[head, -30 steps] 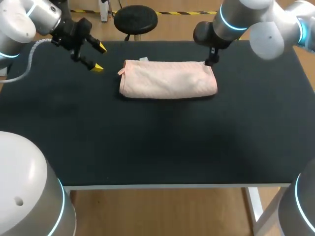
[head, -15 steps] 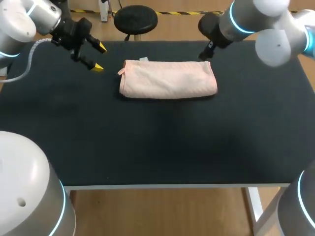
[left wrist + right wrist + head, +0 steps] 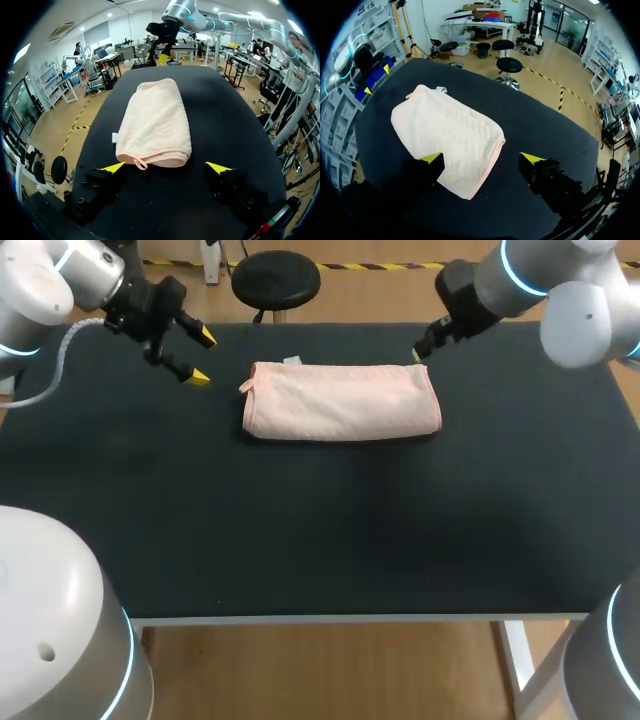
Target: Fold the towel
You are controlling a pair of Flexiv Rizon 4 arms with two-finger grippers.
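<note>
A pale pink towel (image 3: 343,400) lies folded into a thick rectangle at the back middle of the black table (image 3: 320,520). My left gripper (image 3: 200,356) hovers open just left of the towel's left end; in its wrist view the towel (image 3: 154,124) lies ahead of the gripper (image 3: 169,167). My right gripper (image 3: 417,352) hangs above the towel's back right corner, its fingers largely hidden by the arm. In its wrist view the towel (image 3: 447,139) lies ahead of the open, empty gripper (image 3: 484,158).
A small white tag (image 3: 291,361) sticks out at the towel's back edge. The table's back edge runs close behind both grippers.
My right arm has turned its gripper, which stays near the towel's back right corner. The left arm and the towel have stayed in place.
</note>
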